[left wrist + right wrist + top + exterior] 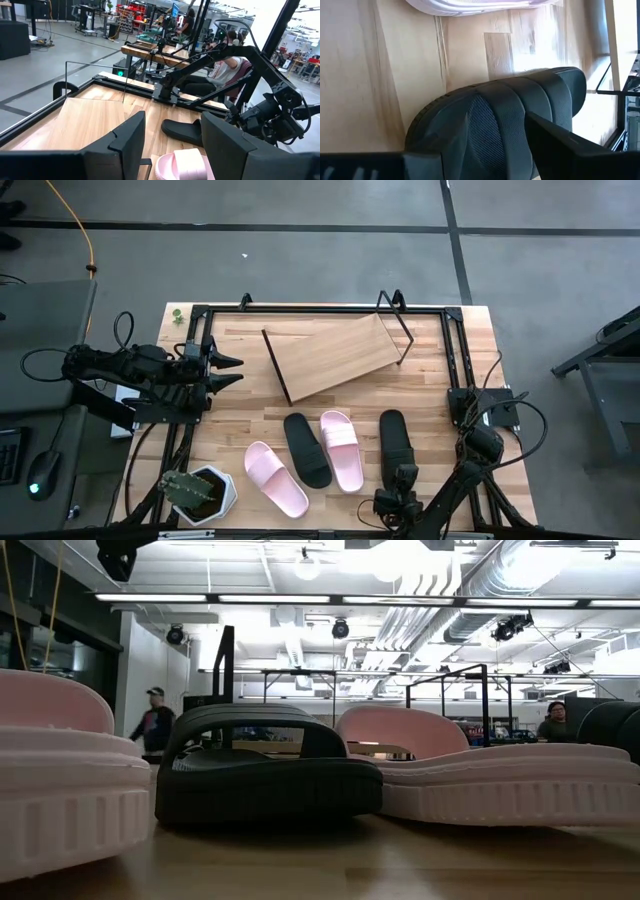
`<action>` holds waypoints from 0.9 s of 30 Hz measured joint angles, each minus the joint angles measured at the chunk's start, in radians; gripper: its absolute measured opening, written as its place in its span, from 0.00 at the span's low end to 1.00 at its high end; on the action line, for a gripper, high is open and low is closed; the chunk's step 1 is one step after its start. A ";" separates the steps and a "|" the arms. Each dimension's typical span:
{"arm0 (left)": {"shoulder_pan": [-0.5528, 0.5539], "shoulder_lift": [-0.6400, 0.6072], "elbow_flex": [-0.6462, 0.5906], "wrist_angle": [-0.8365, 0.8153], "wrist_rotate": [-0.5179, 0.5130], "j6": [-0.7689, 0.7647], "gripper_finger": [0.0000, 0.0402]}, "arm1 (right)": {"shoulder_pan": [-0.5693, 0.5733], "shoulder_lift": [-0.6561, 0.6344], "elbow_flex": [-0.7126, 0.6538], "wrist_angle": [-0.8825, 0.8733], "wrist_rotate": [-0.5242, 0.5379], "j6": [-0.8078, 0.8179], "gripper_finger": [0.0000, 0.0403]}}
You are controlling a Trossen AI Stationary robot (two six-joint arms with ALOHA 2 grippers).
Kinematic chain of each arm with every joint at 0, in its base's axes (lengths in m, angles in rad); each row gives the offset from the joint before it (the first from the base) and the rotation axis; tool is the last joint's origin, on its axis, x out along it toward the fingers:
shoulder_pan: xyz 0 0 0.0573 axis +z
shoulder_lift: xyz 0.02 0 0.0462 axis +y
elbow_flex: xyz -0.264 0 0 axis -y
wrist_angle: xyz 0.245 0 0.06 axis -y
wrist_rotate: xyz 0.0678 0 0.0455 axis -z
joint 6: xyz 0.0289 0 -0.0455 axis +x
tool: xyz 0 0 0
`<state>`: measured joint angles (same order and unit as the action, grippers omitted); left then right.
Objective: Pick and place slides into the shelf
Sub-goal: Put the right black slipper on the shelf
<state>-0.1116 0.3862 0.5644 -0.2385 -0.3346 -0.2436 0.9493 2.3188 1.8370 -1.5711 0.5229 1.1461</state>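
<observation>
right end effector (398, 502): fingers spread astride ribbed rubber black slide (394, 442) | left end effector (232, 372): open, idle | shelf (332, 356): smooth slanted light wood

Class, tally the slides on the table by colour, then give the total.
Black slides: 2
Pale pink slides: 2
Total: 4, all on the tabletop; none on the shelf.

Two dark jointed arms (130, 370) trailing looped black cables (520, 415).
</observation>
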 joint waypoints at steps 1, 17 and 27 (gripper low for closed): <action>0.000 0.000 0.000 0.000 0.000 0.000 0.44 | 0.000 0.000 0.000 0.000 0.001 0.000 0.47; 0.000 0.000 0.000 0.000 0.000 0.000 0.44 | 0.004 -0.002 -0.152 -0.006 -0.003 0.087 0.47; 0.000 0.001 0.000 0.000 0.000 0.000 0.44 | 0.003 -0.002 -0.151 -0.002 -0.007 0.070 0.47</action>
<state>-0.1116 0.3874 0.5644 -0.2384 -0.3344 -0.2436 0.9520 2.3165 1.6855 -1.5734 0.5157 1.2157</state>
